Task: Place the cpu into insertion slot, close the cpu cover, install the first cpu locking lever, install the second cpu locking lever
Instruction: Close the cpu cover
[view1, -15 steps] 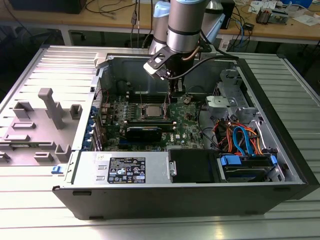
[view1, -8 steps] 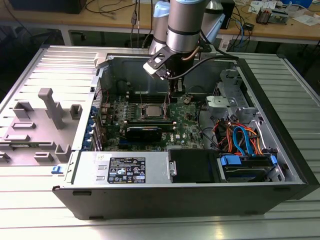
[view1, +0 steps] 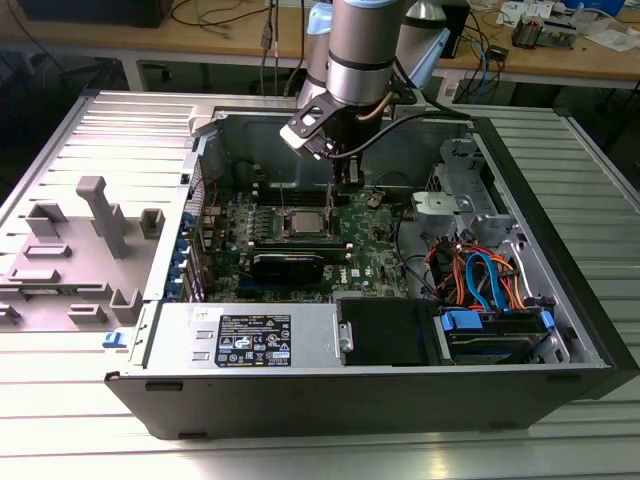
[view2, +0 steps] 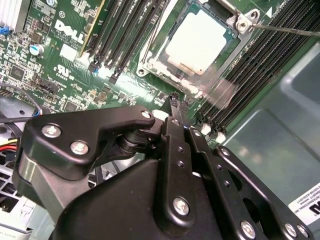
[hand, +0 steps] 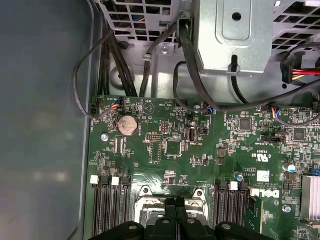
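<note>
The cpu (view2: 199, 42) lies flat in the insertion slot (view2: 150, 64), its pale metal top uncovered. The silver cpu cover (view2: 226, 59) stands open beside it. A thin metal lever rod (view2: 290, 31) runs past the socket's corner post. My gripper (view2: 175, 102) hangs just beside the socket, above the board; its black fingers are shut together with nothing between them. In the first wrist view the gripper's tips (hand: 175, 204) sit over the socket's edge (hand: 150, 202). In the exterior view the gripper (view1: 337, 190) stands just behind the socket (view1: 303, 222).
Black memory slots (view2: 125, 35) flank the socket on both sides. The open case has a drive cage (view1: 450, 205), coloured cables (view1: 480, 280) and a power supply (view1: 255, 335) around the motherboard (view1: 370, 260). Black cables (hand: 107, 60) run along the case wall.
</note>
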